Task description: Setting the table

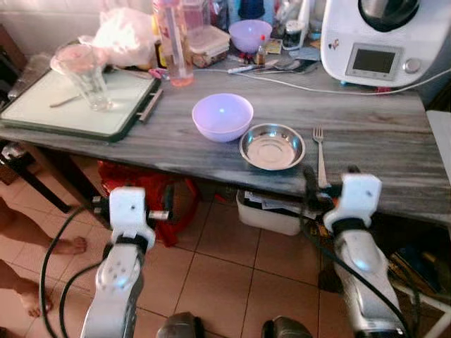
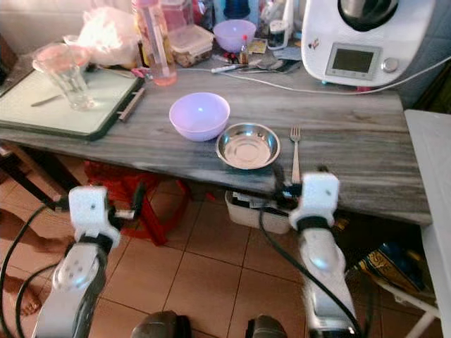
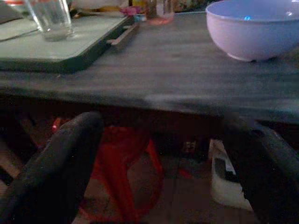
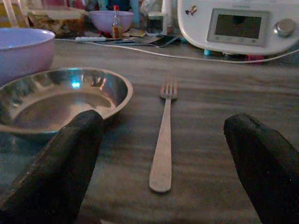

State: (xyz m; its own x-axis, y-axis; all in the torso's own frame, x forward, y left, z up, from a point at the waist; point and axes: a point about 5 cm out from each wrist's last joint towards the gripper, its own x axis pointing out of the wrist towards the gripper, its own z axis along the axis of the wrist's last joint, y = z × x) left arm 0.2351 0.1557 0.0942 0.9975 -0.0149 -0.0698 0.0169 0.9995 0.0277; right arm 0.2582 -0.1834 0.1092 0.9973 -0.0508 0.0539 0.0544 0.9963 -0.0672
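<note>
We hold our right pincer, fingers apart, at the bench edge facing the fork beside the plate; left pincer is open too; grasping the fork looks next.

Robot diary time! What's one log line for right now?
right gripper: open, facing fork | left gripper: open, below table edge | steel dish beside purple bowl

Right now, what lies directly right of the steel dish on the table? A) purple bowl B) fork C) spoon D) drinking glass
B: the fork lies on the grey table just to the right of the steel dish, tines pointing away from the robot; the right wrist view shows it between the open fingers of the right gripper.
</note>
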